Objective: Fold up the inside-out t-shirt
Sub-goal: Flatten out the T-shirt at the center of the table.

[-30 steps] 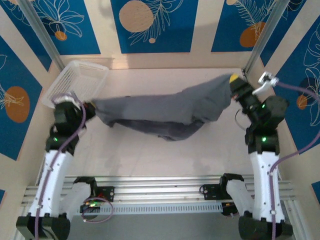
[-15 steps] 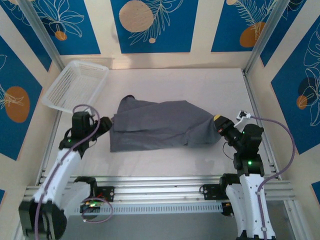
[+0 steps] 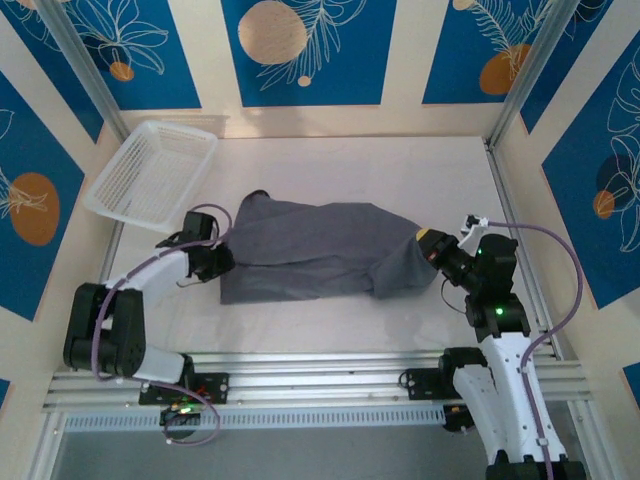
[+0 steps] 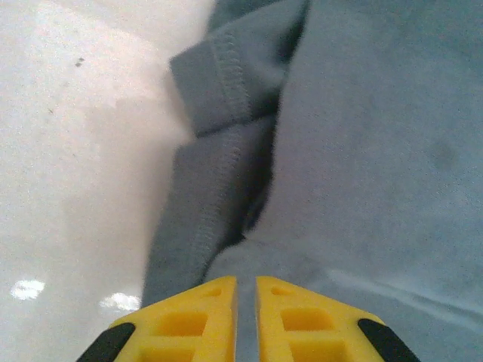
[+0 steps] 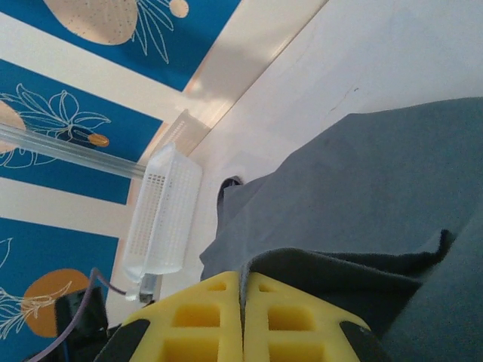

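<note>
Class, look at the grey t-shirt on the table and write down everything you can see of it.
The t-shirt is plain slate-grey, soft knit with stitched hems, no print. It lies loosely spread across the white table, longest left to right, a sleeve hem folded over at its left end. The left gripper is slightly open just over its left edge; the right gripper is shut on its bunched right end. It lies apart from the white mesh basket.

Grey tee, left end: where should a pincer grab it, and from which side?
Take the stitched sleeve hem at the t-shirt's far-left corner, coming in low from the left over the table. It's doubled-over and juts past the flat body, so likely easiest to pinch.
</note>
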`<control>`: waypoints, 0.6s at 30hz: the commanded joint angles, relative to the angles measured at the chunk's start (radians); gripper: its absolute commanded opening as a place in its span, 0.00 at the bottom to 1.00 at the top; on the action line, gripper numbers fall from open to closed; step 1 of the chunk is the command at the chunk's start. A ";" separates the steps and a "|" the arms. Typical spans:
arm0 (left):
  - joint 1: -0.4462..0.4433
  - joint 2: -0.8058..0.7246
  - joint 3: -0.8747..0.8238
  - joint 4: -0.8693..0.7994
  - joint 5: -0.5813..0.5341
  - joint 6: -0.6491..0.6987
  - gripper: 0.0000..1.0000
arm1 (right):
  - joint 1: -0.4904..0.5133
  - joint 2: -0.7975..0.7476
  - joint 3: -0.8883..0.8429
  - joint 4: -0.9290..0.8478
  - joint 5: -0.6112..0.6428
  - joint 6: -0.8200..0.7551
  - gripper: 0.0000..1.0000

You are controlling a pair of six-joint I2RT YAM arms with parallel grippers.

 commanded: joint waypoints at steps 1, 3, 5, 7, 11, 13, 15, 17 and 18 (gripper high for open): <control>-0.006 0.069 0.071 -0.001 -0.076 -0.012 0.16 | 0.024 -0.033 -0.007 0.010 0.025 0.044 0.00; -0.007 0.102 0.078 0.032 -0.036 -0.024 0.19 | 0.033 -0.029 -0.001 0.011 0.030 0.037 0.00; -0.007 0.125 0.072 0.083 -0.007 -0.050 0.23 | 0.036 -0.014 0.028 -0.023 0.029 0.009 0.00; -0.007 0.146 0.082 0.102 0.010 -0.058 0.26 | 0.039 -0.010 0.049 -0.059 0.037 -0.012 0.00; -0.006 0.150 0.093 0.139 0.038 -0.061 0.27 | 0.045 -0.022 0.033 -0.050 0.060 -0.015 0.00; -0.007 0.140 0.105 0.136 0.028 -0.057 0.27 | 0.044 -0.018 0.031 -0.049 0.064 -0.019 0.00; -0.009 0.134 0.118 0.134 0.026 -0.053 0.28 | 0.045 -0.010 0.033 -0.051 0.062 -0.024 0.00; -0.011 0.142 0.136 0.134 0.020 -0.049 0.34 | 0.045 -0.006 0.034 -0.056 0.064 -0.028 0.00; -0.011 0.151 0.144 0.133 0.017 -0.047 0.36 | 0.045 -0.007 0.034 -0.058 0.069 -0.030 0.00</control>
